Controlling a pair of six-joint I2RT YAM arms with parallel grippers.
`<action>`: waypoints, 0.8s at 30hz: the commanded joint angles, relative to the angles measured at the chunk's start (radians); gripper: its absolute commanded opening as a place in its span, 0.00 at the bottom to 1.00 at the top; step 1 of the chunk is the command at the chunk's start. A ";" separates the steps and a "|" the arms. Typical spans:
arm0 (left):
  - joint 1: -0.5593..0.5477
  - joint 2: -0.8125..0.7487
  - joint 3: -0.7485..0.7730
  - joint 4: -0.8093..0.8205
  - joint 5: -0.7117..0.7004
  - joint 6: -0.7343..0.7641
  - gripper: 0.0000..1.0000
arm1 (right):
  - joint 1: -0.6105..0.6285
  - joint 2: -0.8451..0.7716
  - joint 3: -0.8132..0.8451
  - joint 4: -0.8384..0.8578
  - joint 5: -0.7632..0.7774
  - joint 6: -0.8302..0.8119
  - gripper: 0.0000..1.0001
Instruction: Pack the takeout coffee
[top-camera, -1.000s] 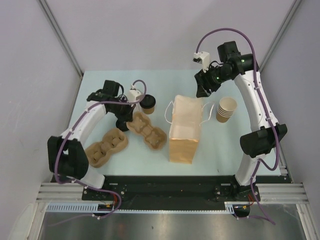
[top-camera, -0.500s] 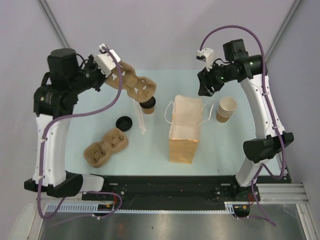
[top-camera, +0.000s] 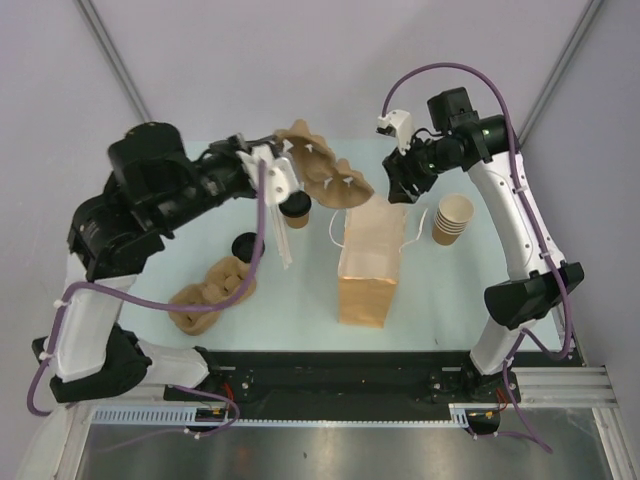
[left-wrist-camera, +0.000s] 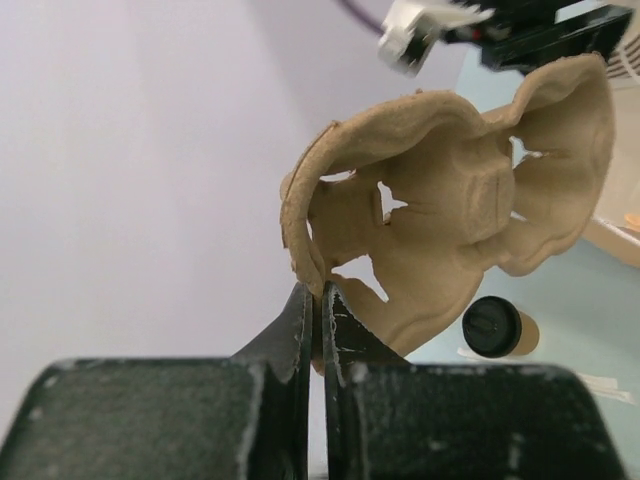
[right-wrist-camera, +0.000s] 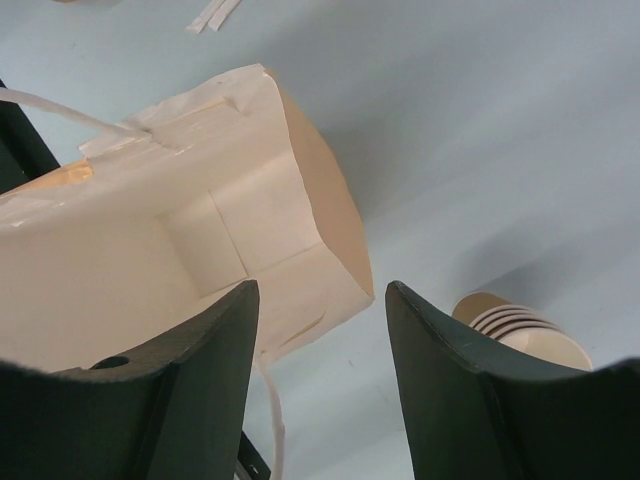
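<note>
Moulded-pulp carrier tray (left-wrist-camera: 450, 220) hangs pinched by its rim in the left gripper (left-wrist-camera: 318, 296); the takeout coffee (left-wrist-camera: 497, 327) stands below it. Right gripper (right-wrist-camera: 320, 295) is spread directly over the paper bag (right-wrist-camera: 230, 220) mouth.

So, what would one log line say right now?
left hand: shut on cup carrier, raised | right hand: open above paper bag | coffee: on table, unpacked

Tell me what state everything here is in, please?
Left gripper: shut on carrier rim.
Carrier: held aloft, tilted.
Right gripper: open, over bag.
Bag: mouth open, nothing seen inside.
Coffee: lidded, upright on table.
Spare carrier: lying on table.
Loose lid: on table.
Cup stack: nested, lidless.
</note>
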 joint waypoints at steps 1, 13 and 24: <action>-0.191 0.038 -0.007 0.050 -0.184 0.146 0.02 | 0.029 0.017 -0.015 -0.045 0.016 -0.003 0.58; -0.365 0.101 -0.105 0.096 -0.349 0.307 0.01 | 0.069 0.062 -0.069 0.015 0.048 -0.002 0.52; -0.437 0.143 -0.080 0.070 -0.421 0.347 0.01 | 0.116 0.024 -0.064 0.057 0.094 0.032 0.00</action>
